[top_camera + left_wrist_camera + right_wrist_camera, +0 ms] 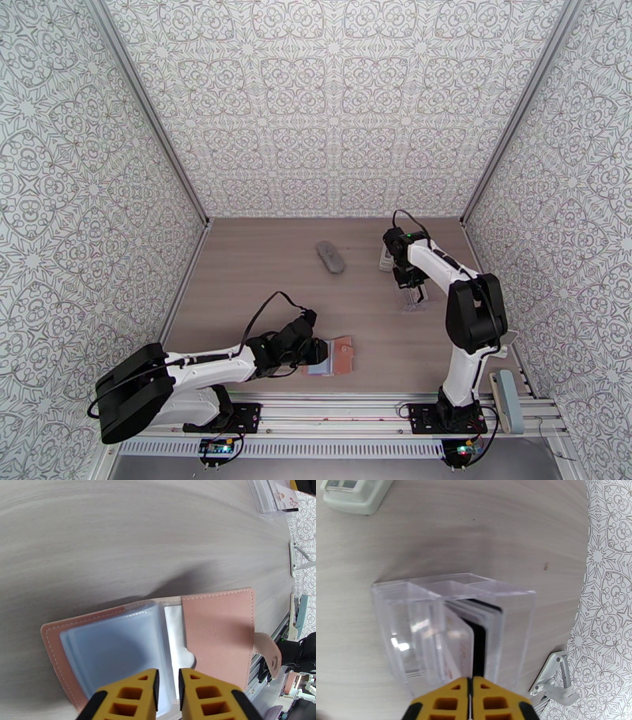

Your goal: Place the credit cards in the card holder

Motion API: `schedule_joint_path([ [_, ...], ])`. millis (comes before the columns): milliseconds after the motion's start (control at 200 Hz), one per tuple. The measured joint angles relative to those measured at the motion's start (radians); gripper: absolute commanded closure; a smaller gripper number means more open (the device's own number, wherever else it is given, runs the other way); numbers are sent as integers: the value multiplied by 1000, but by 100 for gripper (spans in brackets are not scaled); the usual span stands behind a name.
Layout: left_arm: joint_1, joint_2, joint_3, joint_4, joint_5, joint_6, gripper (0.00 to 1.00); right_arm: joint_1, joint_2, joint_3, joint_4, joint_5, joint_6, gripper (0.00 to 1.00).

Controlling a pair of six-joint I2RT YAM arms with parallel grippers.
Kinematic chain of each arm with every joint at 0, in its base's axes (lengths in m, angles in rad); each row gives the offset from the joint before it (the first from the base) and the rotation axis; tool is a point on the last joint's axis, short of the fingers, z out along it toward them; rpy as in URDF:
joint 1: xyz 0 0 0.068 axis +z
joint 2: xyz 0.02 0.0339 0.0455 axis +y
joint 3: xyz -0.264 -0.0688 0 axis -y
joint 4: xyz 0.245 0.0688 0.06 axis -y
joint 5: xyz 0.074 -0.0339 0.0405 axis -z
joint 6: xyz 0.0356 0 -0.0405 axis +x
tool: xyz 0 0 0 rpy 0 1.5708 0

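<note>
The pink card holder (338,355) lies open near the front edge, its clear sleeves (114,645) fanned out over the left cover (51,632). My left gripper (317,350) sits at its near side; the yellow fingers (130,697) stand a little apart, closed on the sleeve edge between them. At the back right, a clear plastic stand (513,610) holds the credit cards upright: a white one with red print (460,649) and a dark one (478,645) behind it. My right gripper (471,689) is directly above the stand (412,298), fingers pressed together on the top edge of a card.
A grey oblong pouch (330,256) lies at the back centre. A white device (355,497) rests beside the stand toward the back wall. A blue-grey block (505,399) sits at the front right rail. A white bracket (553,681) stands by the right wall.
</note>
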Motion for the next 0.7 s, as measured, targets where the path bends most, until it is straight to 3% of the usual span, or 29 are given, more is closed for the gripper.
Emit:
schedule_joint_path([
  [215, 0, 0, 0, 0, 0, 0, 76, 0, -1, 0, 3, -11, -1, 100],
  [700, 0, -6, 1, -2, -1, 1, 76, 0, -80, 0, 8, -114, 1, 100],
])
